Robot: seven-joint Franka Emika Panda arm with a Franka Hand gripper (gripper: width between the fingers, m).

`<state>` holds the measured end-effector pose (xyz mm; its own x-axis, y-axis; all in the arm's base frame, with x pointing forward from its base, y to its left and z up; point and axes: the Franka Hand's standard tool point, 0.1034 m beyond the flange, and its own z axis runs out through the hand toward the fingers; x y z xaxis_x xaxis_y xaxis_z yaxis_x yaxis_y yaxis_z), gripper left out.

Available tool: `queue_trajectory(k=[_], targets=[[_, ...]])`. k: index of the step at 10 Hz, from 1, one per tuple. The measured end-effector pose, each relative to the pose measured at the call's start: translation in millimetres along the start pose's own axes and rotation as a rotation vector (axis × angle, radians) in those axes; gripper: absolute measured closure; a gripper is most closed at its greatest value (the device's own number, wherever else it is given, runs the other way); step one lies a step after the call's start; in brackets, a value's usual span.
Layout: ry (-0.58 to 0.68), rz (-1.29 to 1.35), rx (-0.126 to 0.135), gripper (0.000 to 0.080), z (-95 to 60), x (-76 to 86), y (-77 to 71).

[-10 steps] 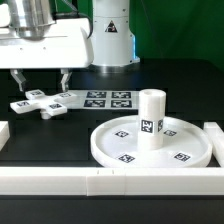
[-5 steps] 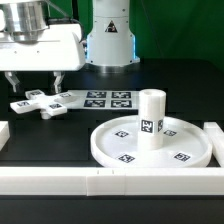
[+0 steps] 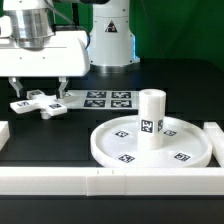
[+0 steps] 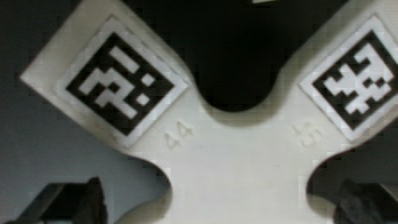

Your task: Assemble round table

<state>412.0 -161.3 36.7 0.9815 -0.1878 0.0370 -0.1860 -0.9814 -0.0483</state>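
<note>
The cross-shaped four-armed piece [image 3: 42,102] stands on a short peg on the black table at the exterior view's left; it fills the wrist view [image 4: 222,150] with two tags showing. My gripper [image 3: 38,92] hangs just above it, open, one finger on each side of its middle, and holds nothing. A dark fingertip [image 4: 71,205] shows at one side of the cross and one at the other. The large rimmed round disc [image 3: 150,147] lies at the front right. The short cylindrical post [image 3: 150,118] stands upright in its centre.
The marker board [image 3: 105,99] lies just right of the cross piece. Long white border rails [image 3: 110,180] run along the front, with a block [image 3: 215,140] at the right edge. The robot base [image 3: 108,35] stands at the back.
The gripper has come down toward the cross piece and shifted slightly right. The disc, post and cross piece have not moved.
</note>
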Motion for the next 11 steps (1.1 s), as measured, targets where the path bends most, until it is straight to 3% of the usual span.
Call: queue_trajectory(k=[10, 11], targets=[[-0.026, -0.015, 0.004, 0.0151, 13.4, -4.4, -1.0], [-0.028, -0.015, 0.004, 0.0272, 13.9, -4.9, -0.8]])
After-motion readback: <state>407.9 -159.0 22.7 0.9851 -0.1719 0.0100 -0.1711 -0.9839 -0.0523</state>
